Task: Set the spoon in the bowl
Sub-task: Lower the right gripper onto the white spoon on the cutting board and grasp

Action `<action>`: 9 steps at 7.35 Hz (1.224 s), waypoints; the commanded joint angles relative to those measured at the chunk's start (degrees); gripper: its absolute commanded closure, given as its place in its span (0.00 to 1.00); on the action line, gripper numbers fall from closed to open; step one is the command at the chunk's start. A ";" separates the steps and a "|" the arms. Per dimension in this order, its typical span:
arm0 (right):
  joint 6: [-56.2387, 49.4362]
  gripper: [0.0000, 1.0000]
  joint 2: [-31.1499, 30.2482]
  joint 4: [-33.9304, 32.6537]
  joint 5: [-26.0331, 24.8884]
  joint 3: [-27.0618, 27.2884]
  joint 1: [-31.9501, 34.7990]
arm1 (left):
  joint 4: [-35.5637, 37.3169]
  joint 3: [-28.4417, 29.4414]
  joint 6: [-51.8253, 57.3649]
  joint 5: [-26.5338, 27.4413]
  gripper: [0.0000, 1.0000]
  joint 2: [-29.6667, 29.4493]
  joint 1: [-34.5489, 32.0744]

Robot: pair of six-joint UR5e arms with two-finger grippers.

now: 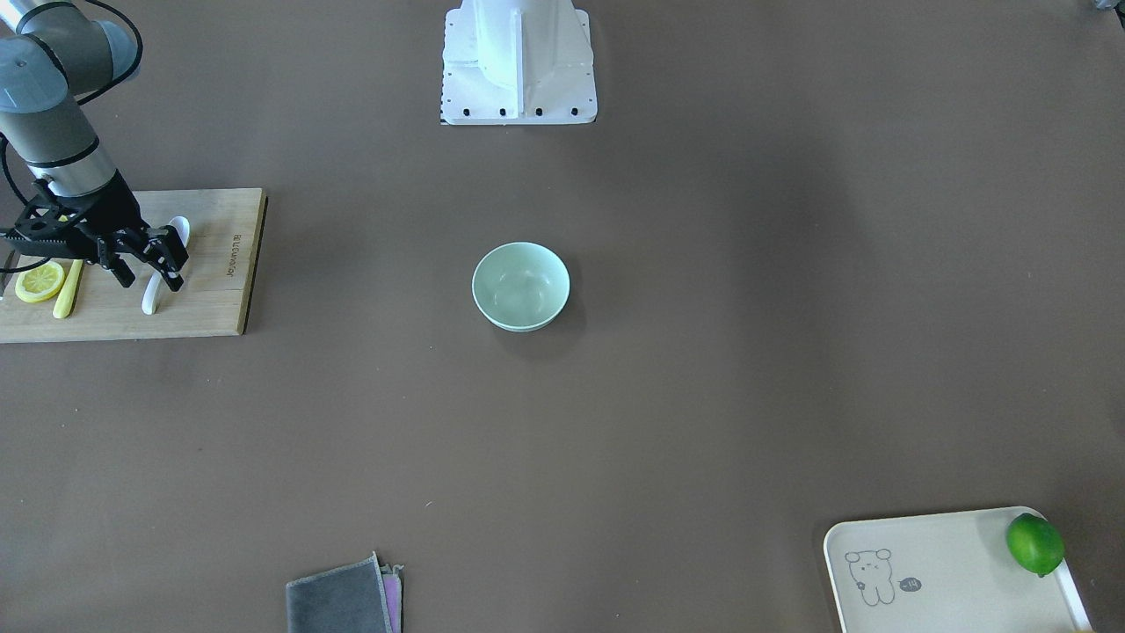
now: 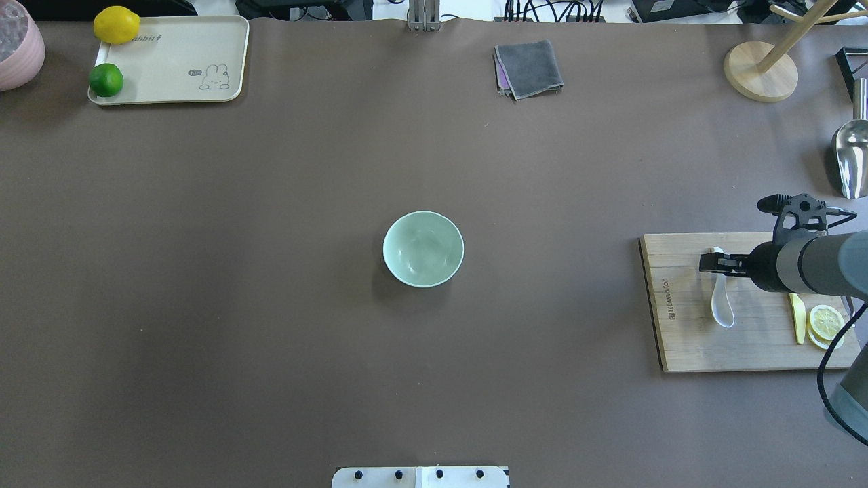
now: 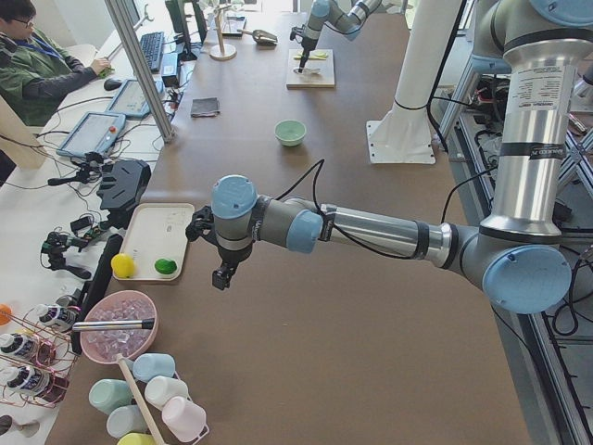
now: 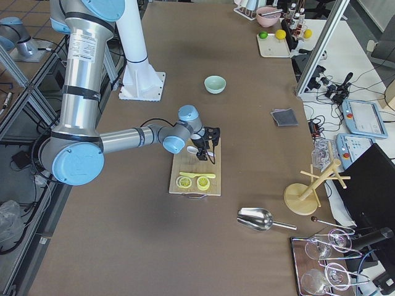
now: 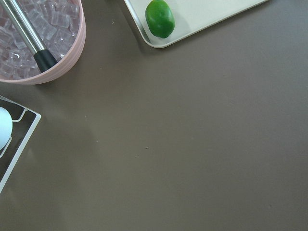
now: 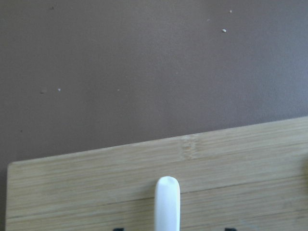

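The white spoon [image 1: 152,299] lies on a wooden cutting board [image 1: 211,303] at the robot's right end of the table; it also shows in the overhead view [image 2: 722,308]. My right gripper [image 1: 148,274] is open and low over the board, its fingers on either side of the handle. In the right wrist view the handle tip [image 6: 167,202] sits centred between the two fingertips. The mint-green bowl [image 1: 520,286] stands empty at the table's middle, far from the gripper. My left gripper [image 3: 222,276] shows only in the exterior left view, near the tray; I cannot tell whether it is open.
A lemon slice [image 2: 826,322] and a yellow-green knife [image 2: 798,317] lie on the board. A cream tray [image 2: 169,68] holds a lime [image 2: 106,79] and a lemon [image 2: 116,24]. A grey cloth [image 2: 529,68], a wooden stand [image 2: 759,71], a metal scoop [image 2: 849,156] and a pink ice bowl [image 5: 43,38] stand around the edges.
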 commanded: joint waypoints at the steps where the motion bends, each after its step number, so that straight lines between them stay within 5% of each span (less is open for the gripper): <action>1: 1.97 0.70 -0.06 0.19 -0.79 0.17 -0.86 | -0.20 0.00 -0.15 -0.04 0.02 0.06 -0.01; 2: 3.89 1.00 -0.06 0.19 -0.79 0.52 -0.86 | -0.29 -0.09 -0.33 -0.04 0.02 0.06 -0.01; 7: 5.83 1.00 0.20 -0.78 -1.05 4.12 -1.12 | -0.29 -0.09 -0.68 -0.04 0.02 -0.03 -0.01; 9: 11.71 1.00 10.51 -11.35 -1.75 4.92 -1.90 | -0.29 0.00 -0.77 -0.04 0.02 0.06 -0.01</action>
